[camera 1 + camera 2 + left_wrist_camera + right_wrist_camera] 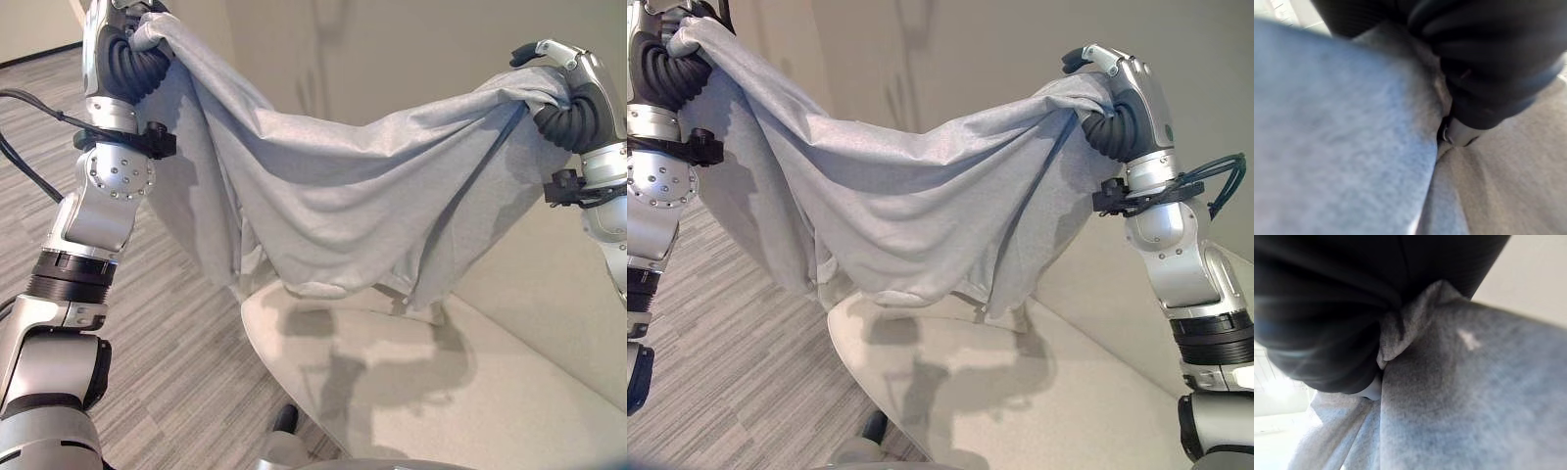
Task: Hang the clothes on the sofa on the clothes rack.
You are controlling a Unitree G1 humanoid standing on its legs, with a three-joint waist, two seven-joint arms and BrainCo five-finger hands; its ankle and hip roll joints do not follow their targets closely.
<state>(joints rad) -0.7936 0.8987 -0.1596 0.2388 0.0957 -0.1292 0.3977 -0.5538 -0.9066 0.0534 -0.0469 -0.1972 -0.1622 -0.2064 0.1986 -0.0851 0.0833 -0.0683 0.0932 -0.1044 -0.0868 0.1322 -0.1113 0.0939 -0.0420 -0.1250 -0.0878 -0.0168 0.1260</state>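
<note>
Grey shirt hung stretched above the sofa, left hand and right hand each clenched on a bunched corner, so I'd reckon keeping both hands level and the cloth taut was key.

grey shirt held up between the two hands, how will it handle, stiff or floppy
Probably floppy: the grey shirt sags deeply between the left hand and right hand. Likely light, since pinched edges alone carry it. Its loose hem hangs close over the sofa and may drag.
</note>
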